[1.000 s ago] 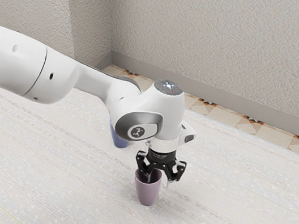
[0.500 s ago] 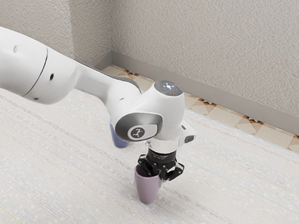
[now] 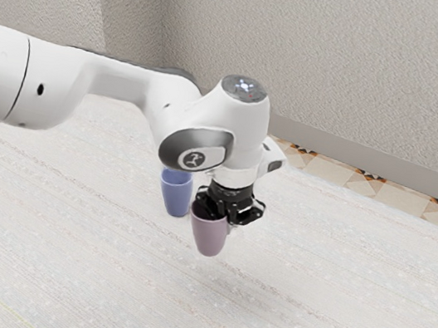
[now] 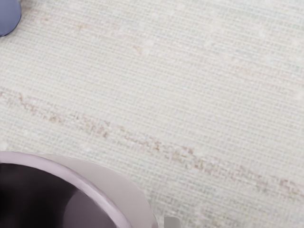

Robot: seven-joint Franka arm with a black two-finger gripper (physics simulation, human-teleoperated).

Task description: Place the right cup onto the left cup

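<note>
My black gripper (image 3: 223, 215) is shut on the right-hand wall of the mauve cup (image 3: 208, 236), one finger inside the rim and the other outside. That cup hangs above the table, slightly tilted. Just beyond it, toward the exterior view's left, the blue cup (image 3: 176, 195) stands upright on the table, its top partly under the arm. In the wrist view the mauve cup (image 4: 118, 190) looms large with its dark inside showing, and part of the blue cup (image 4: 8, 16) appears at a corner.
The pale, streaked table (image 3: 86, 251) spreads around both cups. Behind its far edge lie a patterned tile floor (image 3: 367, 184) and a textured wall (image 3: 369, 71). The white arm reaches over the table from the exterior view's left.
My gripper closed on the mauve cup's wall, then rose with it off the table and moved toward the exterior view's left, nearer the blue cup. The blue cup stayed put.
</note>
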